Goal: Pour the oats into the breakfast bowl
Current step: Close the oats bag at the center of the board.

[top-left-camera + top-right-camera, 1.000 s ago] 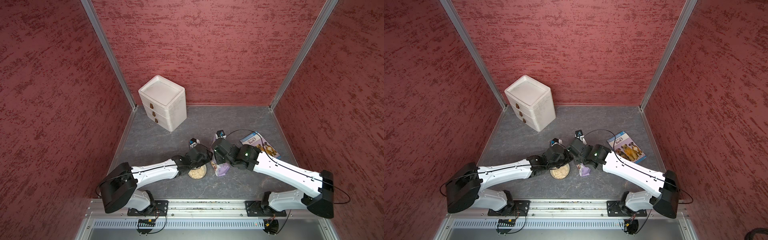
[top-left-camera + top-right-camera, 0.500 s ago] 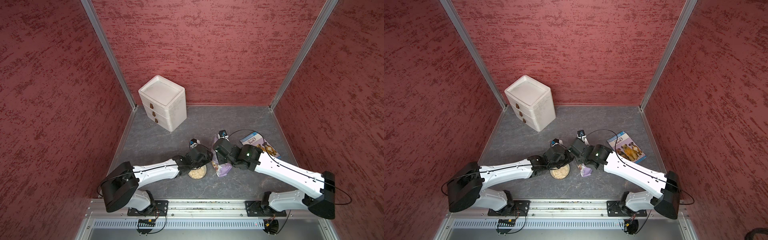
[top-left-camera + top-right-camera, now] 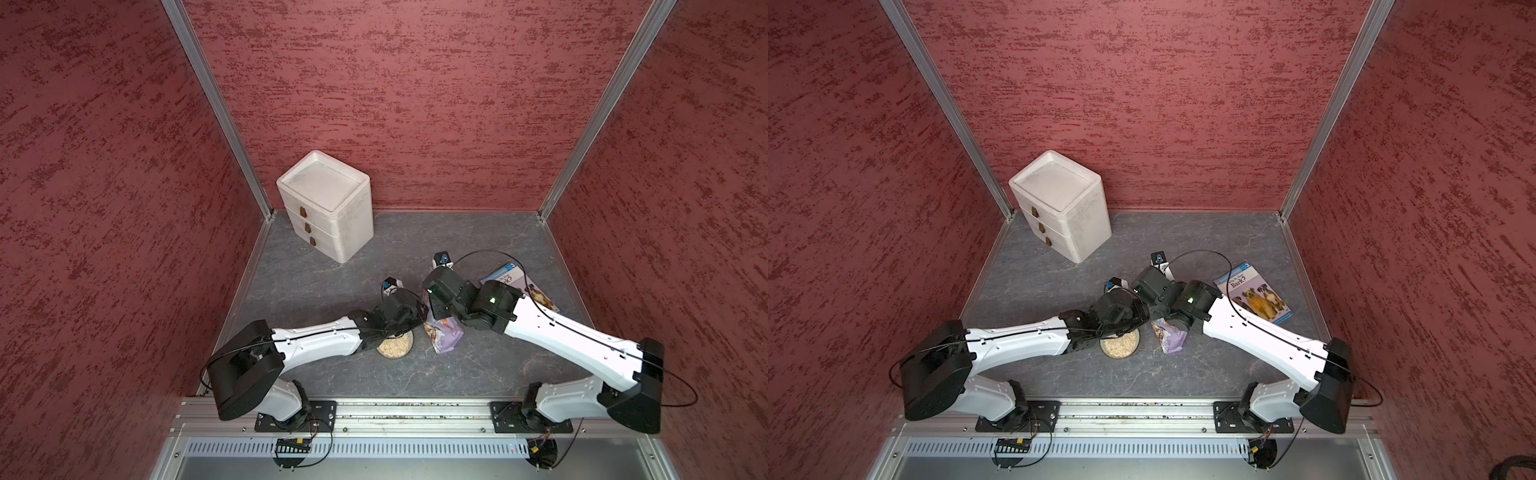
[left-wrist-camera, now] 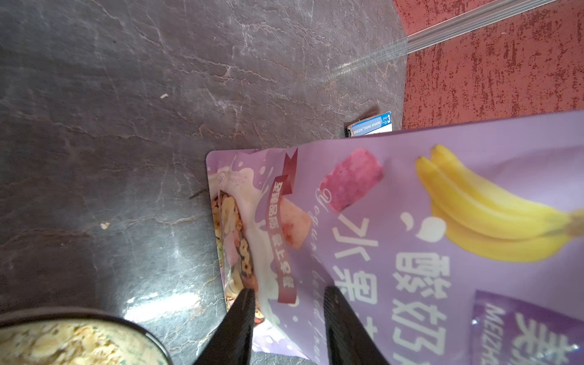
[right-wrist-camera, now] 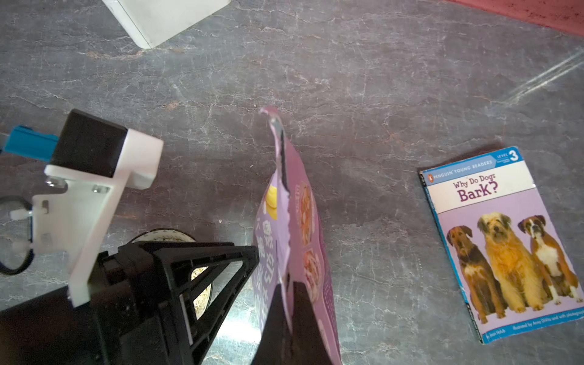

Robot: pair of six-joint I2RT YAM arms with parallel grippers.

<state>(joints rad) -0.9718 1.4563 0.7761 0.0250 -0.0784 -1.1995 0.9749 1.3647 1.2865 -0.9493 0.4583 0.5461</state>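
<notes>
Pinching the top seam of the pouch [image 5: 303, 221], the right claw [image 5: 289, 294] is clenched from above, w/ the thin purple edge caught btwn its dark fingers [image 5: 303, 316]. Pouch stands upright on the worktop [image 3: 457, 374], long axis approx vertical, base down, seen edge-on in the right wrist view. In both top views it sits just beside the bowl [image 4: 132, 322], on the side of the right arm [image 3: 561, 336], not touching as far as I can tell. Bowl already holds a layer of pale oats [image 3: 395, 347]. A few stray flakes [image 4: 104, 225] lie on the worktop nearby.

Left claw [image 4: 289, 292] is released: fingers [image 4: 243, 316] apart, nothing btwn them, tips right up at the pouch's printed face, low down near a base corner. Contact or a hair short? Can't tell. The left arm [image 3: 316, 336] reaches over the bowl & covers part of it from above.

Key relation: the bowl lies sideways from the held pouch, toward the left arm, so any further pour means lifting & tipping the top that way, i.e. over the rim. Right arm has the grip; left is nearer the bowl & the pouch base, prob. best placed to steady the bottom. Whether the mouth is open isn't clear. Judging by the fill, task looks mostly done. Book [image 5: 499, 237] & drawer box [image 3: 328, 208] are well apart, no obstacle.
</notes>
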